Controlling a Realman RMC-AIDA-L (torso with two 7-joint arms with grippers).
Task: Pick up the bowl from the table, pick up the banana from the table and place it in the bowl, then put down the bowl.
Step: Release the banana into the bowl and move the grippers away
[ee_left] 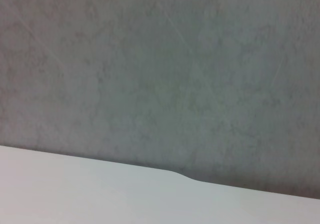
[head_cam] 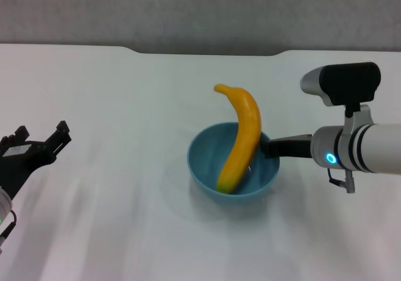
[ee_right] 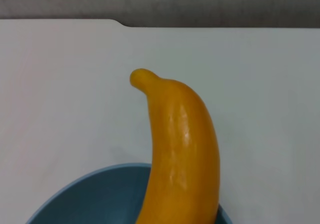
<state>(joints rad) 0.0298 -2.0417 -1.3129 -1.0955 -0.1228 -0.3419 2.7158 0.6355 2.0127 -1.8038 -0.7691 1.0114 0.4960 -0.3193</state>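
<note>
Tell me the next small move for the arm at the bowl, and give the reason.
Probably let go and draw the right hand back from the bowl. The banana already leans inside it, one end over the rim, and the bowl appears to sit on the table. The left hand is open and away at the left.

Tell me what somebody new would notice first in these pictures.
The yellow banana stands out first: it leans in the light-blue bowl near the middle of the white table, its stem end poking out over the far rim. The right gripper is at the bowl's right rim, while the left gripper hangs open, well off to the left.
</note>
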